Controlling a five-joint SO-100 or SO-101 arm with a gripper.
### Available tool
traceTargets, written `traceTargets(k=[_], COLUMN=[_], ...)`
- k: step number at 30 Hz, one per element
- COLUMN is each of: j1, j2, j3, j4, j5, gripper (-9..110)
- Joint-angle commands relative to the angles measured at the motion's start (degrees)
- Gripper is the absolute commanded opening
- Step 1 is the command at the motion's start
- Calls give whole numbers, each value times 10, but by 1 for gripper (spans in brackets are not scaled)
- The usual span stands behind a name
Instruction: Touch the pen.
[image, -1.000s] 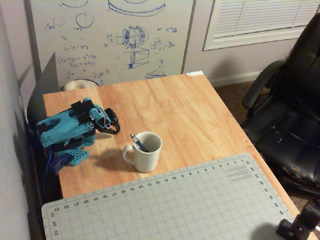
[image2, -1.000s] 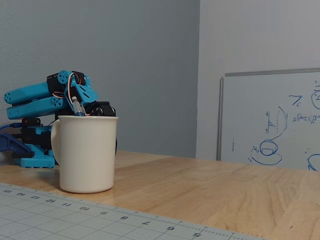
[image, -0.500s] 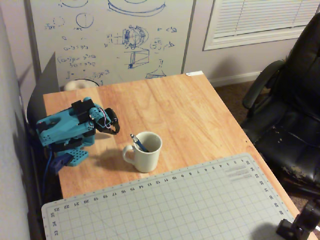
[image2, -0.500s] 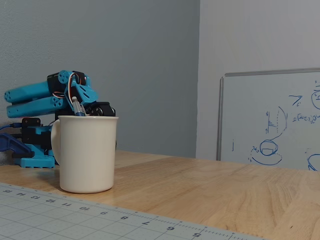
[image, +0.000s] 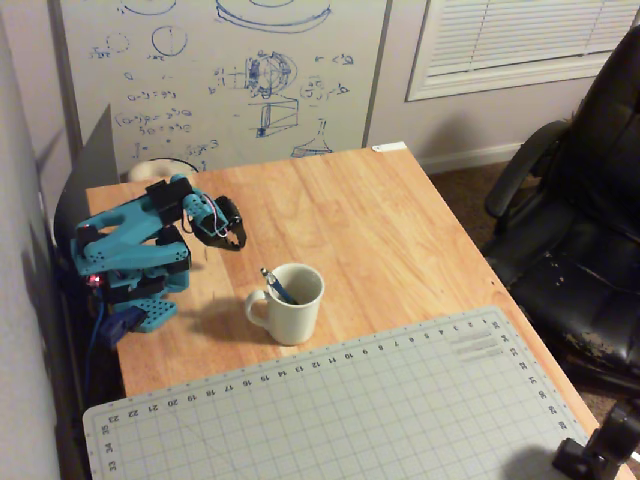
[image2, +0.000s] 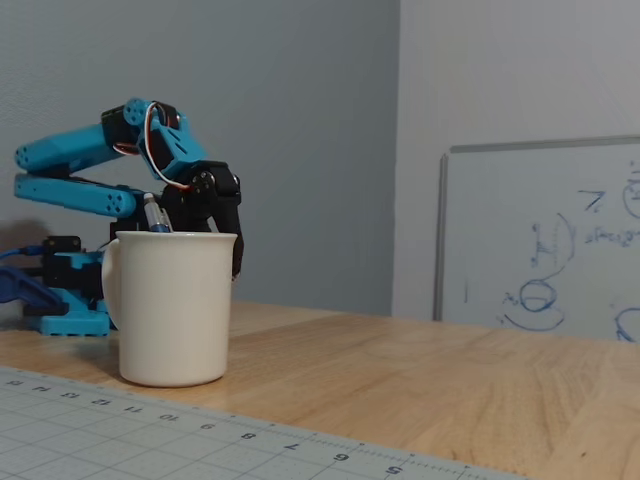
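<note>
The blue pen (image: 276, 285) stands tilted inside the white mug (image: 292, 308), its top end sticking out over the rim on the mug's left in the overhead view. In the fixed view only its upper end (image2: 155, 214) shows above the mug (image2: 175, 310). My blue arm is folded at the table's left. Its black gripper (image: 237, 241) points down, a short way up and left of the mug, apart from the pen. In the fixed view the gripper (image2: 237, 266) hangs behind the mug's right edge. The jaws look closed and hold nothing.
A grey cutting mat (image: 380, 410) covers the near part of the wooden table (image: 400, 230). A whiteboard (image: 230, 70) stands behind the table. A black office chair (image: 590, 220) is at the right. A black camera mount (image: 600, 450) sits at the bottom right corner.
</note>
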Motion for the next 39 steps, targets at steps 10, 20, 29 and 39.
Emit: traceTargets(k=[10,20,29,39], j1=[7,11,108,256], j2=[-112,-261,-394,-446], j3=[-218,-397,-528,-548], j4=[1,1,2,2], j5=[4,5,-1,-3], gripper=[1,1,0,0])
